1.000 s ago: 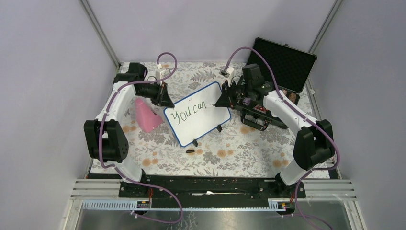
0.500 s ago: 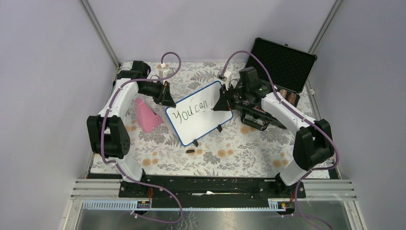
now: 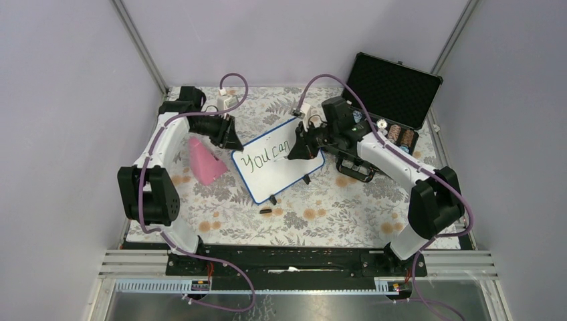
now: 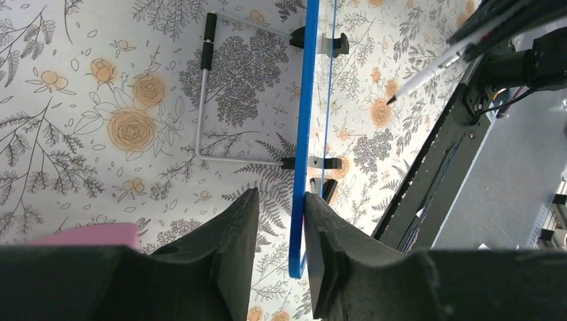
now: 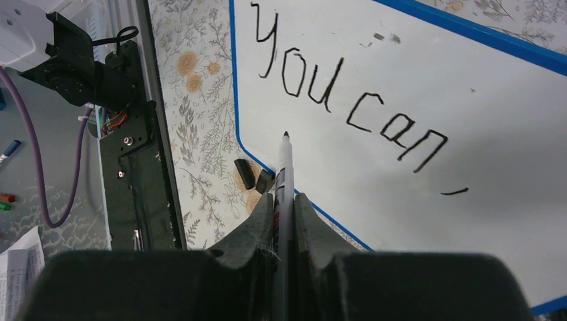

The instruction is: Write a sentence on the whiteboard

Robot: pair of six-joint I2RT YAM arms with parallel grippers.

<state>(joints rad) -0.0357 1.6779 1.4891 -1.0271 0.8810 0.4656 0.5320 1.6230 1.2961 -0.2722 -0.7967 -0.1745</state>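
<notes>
Left wrist view: whiteboard [image 4: 302,100] edge-on, writing face hidden, left end effector [image 4: 279,197] spread astride it; right end effector [image 5: 284,202] pinches marker [image 5: 286,160].

Right pincer [image 3: 296,150] carried marker [image 5: 286,167] left across the whiteboard [image 3: 281,176].

The top camera looked down from high behind the near edge, taking in the whole flowered worktop [image 3: 321,214] from afar. The left wrist camera sat close, sighting edge-on along the whiteboard [image 4: 302,134] between its own jaws. The right wrist camera looked past its jaws and marker [image 5: 285,174] onto the board's written face. All three views shared the whiteboard.
</notes>
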